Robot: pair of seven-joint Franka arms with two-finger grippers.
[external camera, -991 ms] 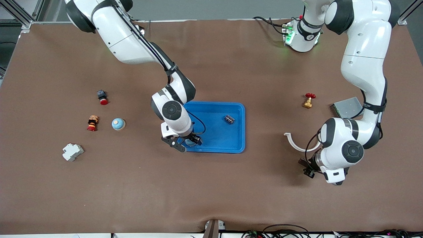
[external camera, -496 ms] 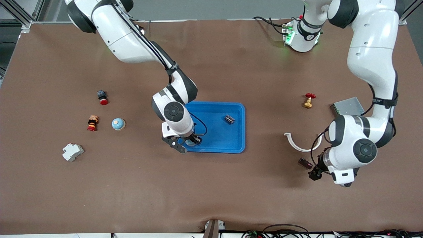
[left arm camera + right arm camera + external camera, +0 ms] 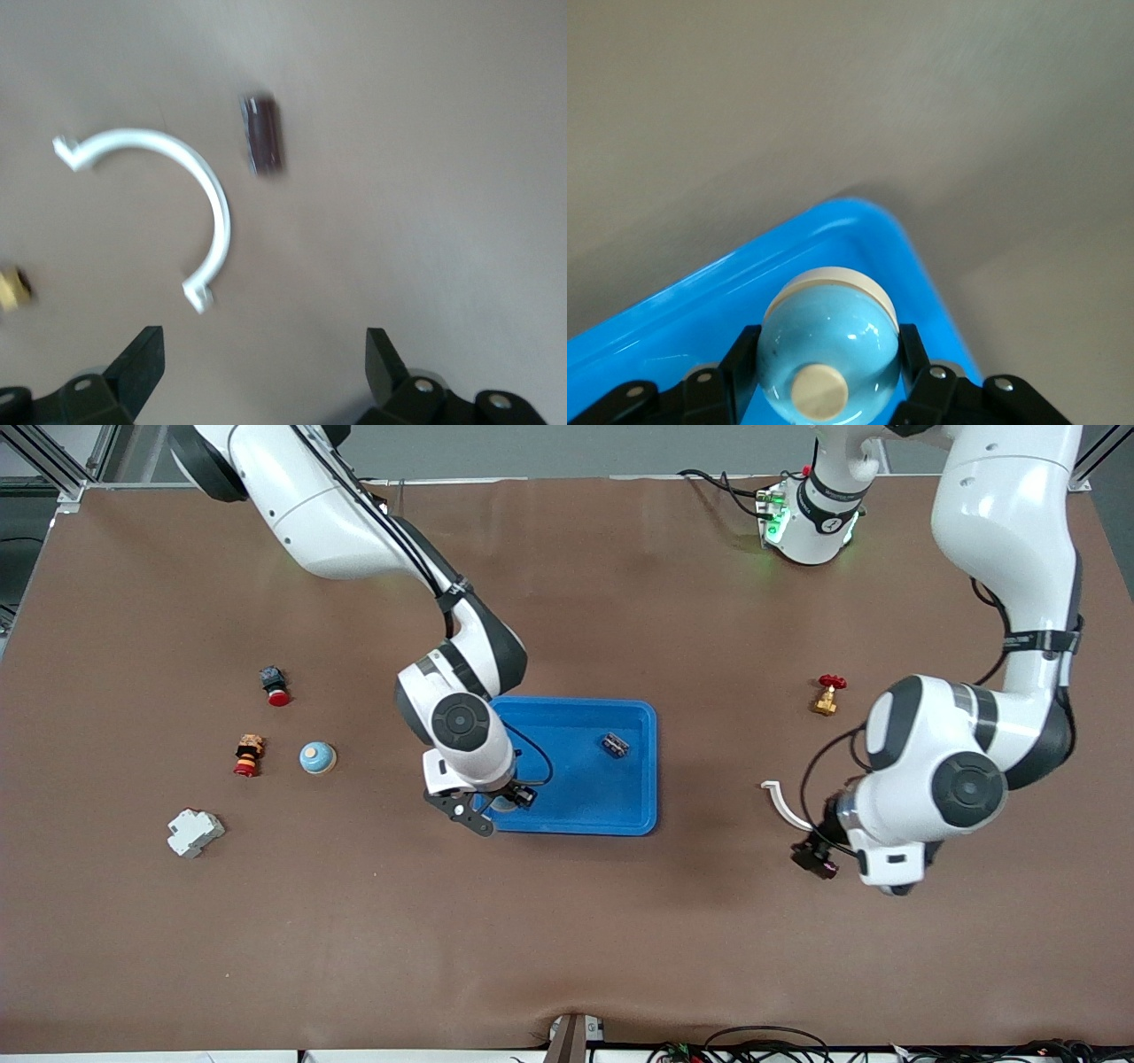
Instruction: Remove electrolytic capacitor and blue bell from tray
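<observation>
Your left arm has lifted away, leaving the dark electrolytic capacitor (image 3: 262, 135) on the mat beside the white curved clip (image 3: 177, 168), well clear of the blue tray (image 3: 620, 815). The left gripper (image 3: 266, 372) hangs above it with jaws spread and empty. That part looks done. Your right gripper (image 3: 496, 804) has clamped the blue bell (image 3: 828, 341) at the tray's near corner toward the right arm's end; judging by this, releasing comes next.
</observation>
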